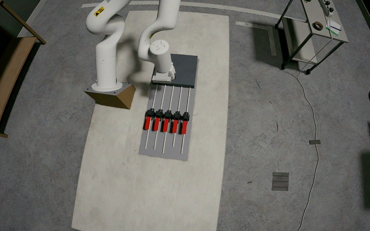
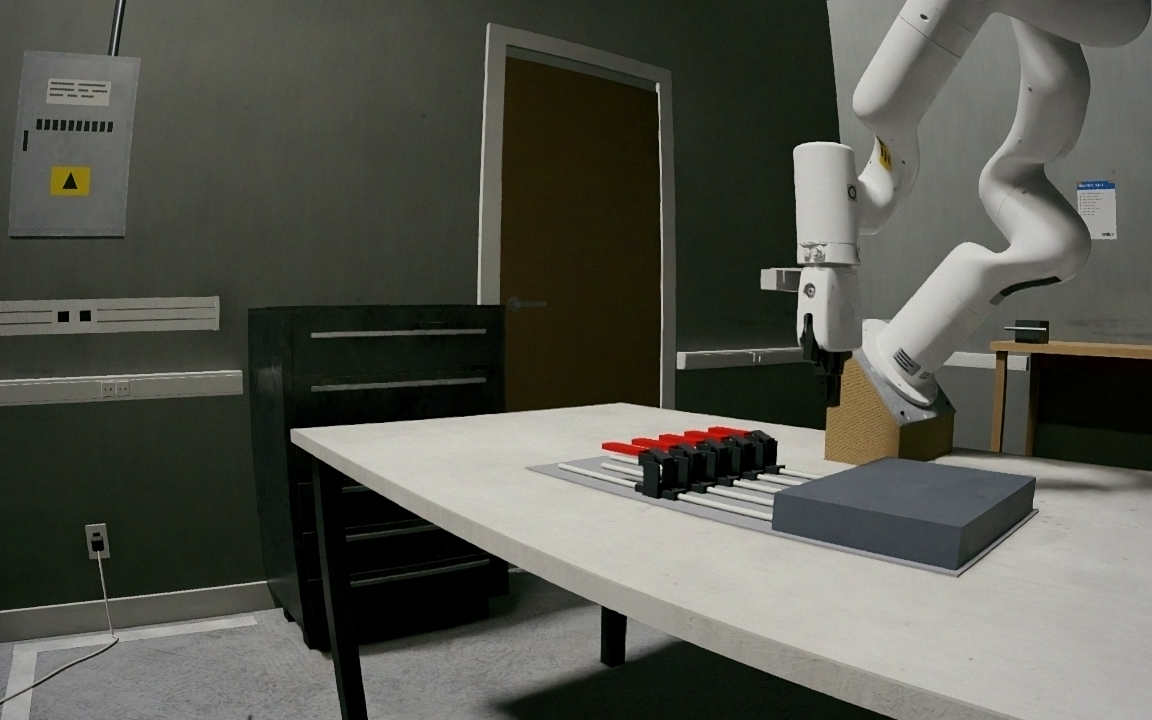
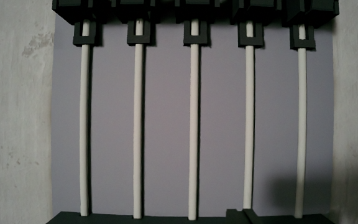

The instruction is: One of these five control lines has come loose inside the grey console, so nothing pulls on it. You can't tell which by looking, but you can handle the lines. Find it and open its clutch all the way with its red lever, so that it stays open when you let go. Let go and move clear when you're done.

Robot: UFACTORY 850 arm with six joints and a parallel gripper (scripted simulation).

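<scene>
The grey console (image 1: 185, 70) (image 2: 907, 510) lies at one end of the grey mat. Five white lines run from it through black clutches; the middle line (image 1: 171, 98) (image 3: 194, 124) shows in full between console and clutch. The red levers, such as the leftmost (image 1: 147, 123) and rightmost (image 1: 184, 127) in the top view, all lie down alike over the lines, pointing away from the console. Free line ends differ a little in length. My gripper (image 2: 832, 398) is shut and empty, high above the console's front edge at its arm-base side. In the wrist view a dark fingertip shows at the bottom edge.
The arm's wedge-shaped base block (image 1: 116, 98) (image 2: 889, 434) stands beside the console and lines. The mat (image 1: 163, 155) (image 3: 166, 124) lies on the pale table (image 1: 152, 195) (image 2: 652, 573). The black clutch at the middle line (image 1: 168, 115) stands close between its neighbours.
</scene>
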